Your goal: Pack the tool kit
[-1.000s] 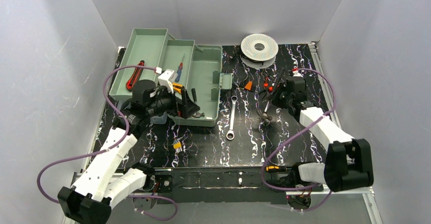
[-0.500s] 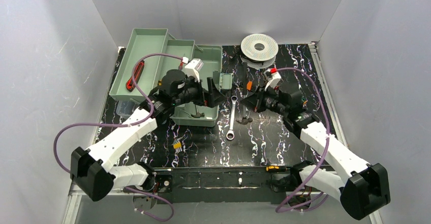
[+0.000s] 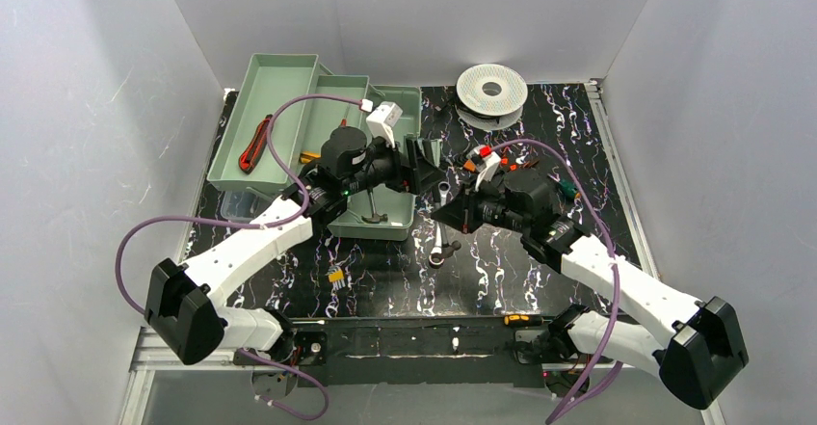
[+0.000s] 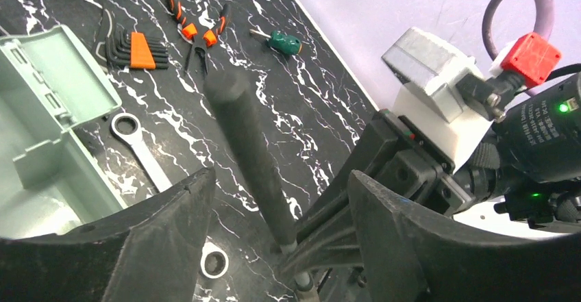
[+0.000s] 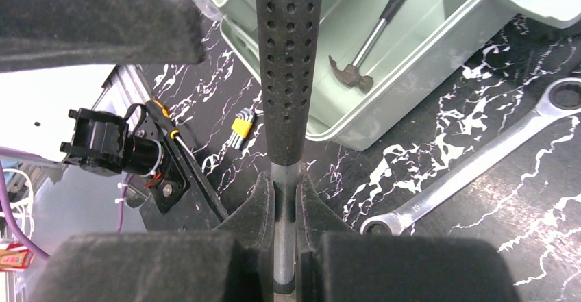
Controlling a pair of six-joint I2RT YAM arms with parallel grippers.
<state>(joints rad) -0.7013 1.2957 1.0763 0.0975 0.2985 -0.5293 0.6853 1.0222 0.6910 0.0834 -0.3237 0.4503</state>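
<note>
Right, your table (image 3: 405, 285) is glossy black with white marble veining, boxed in by plain matte pale walls (image 3: 434, 11). The toolbox (image 3: 376, 229), pale green plastic, sits open at the far left, with a small claw hammer (image 5: 349, 76) lying inside. Right jaws are clamped narrow on the bare metal shaft of a black-handled tool (image 5: 288, 69); its round rubber grip is dimpled. Left jaws stand wide, one on each side of that grip, not pinching it. A shiny steel wrench (image 5: 473, 161) lies flat just beside the box; a round white spool (image 3: 491, 88) sits far back.
</note>
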